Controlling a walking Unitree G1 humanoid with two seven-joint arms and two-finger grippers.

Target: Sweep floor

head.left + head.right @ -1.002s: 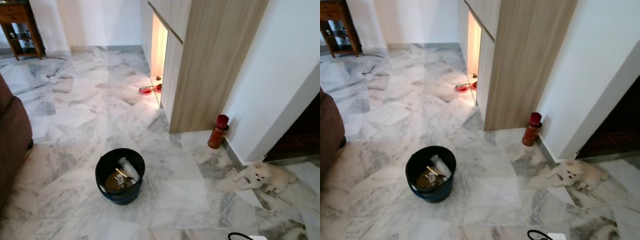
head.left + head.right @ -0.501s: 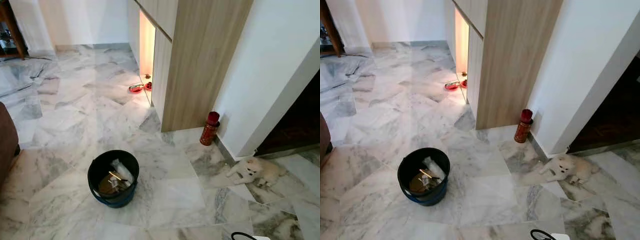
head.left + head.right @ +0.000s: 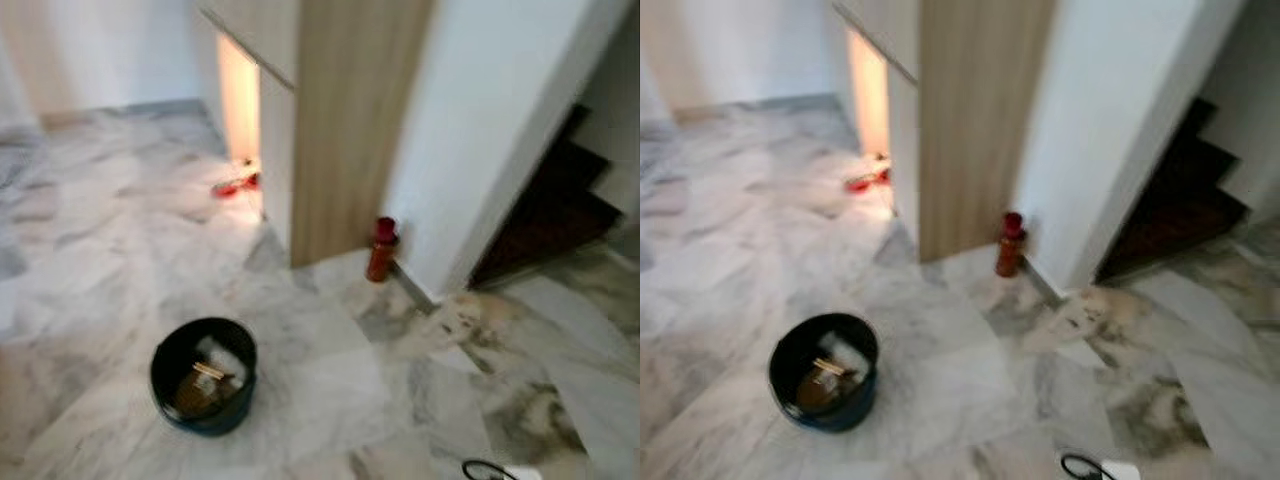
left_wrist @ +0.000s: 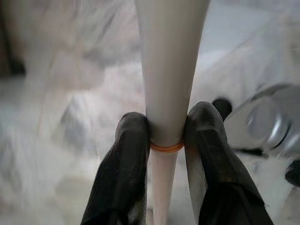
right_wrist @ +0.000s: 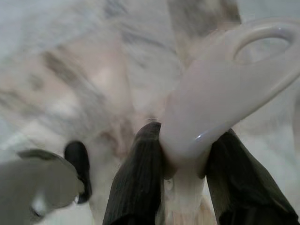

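My left gripper (image 4: 168,124) is shut on a pale grey pole (image 4: 168,56) with an orange band (image 4: 166,147) just below the fingertips; it looks like a broom handle. My right gripper (image 5: 187,140) is shut on a white looped handle (image 5: 243,75); what it belongs to is hidden. Both hang over the grey-white marble floor (image 3: 90,260). A black bucket (image 3: 203,375) with scraps of rubbish inside stands on the floor ahead of me, to the left.
A wooden cabinet (image 3: 340,120) with a lit gap stands ahead, red bowls (image 3: 233,185) at its foot. A red bottle (image 3: 381,249) stands against the white wall (image 3: 480,120). Dark stairs (image 3: 560,200) open at the right. A pale blurred shape (image 3: 465,310) lies near the wall corner.
The camera has swung right and the picture is now blurred: bucket, cabinet and bottle have slid left, the sofa and side table have left the view, and the stairs have come in.
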